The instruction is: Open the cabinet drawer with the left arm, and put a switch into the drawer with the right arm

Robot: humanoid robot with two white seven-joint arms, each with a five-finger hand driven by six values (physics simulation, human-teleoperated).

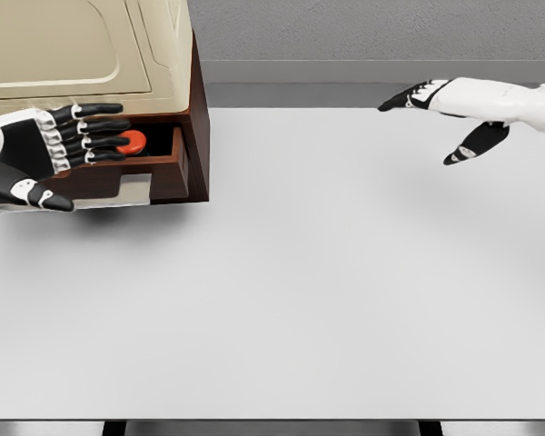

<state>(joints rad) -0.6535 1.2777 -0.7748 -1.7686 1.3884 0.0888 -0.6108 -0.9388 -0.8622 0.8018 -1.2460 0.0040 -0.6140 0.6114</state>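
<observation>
My main worry is the left robot hand (59, 145): its black fingers are stretched out flat, holding nothing, right across the mouth of the open drawer (154, 163). If I pull that arm back carelessly, a fingertip could catch the drawer's front edge and drag it, or sweep the switch (133, 141) about inside. The drawer also looks only partly drawn out of the cabinet (91, 54), so there is little room over it.

The switch, a small red-orange button, sits inside the drawer, just beyond the left fingertips, touching or nearly so; I cannot tell which. The right robot hand (440, 113) hangs over the white bench (345, 291) at the far right, fingers loosely extended and empty, well apart from switch and drawer.
</observation>
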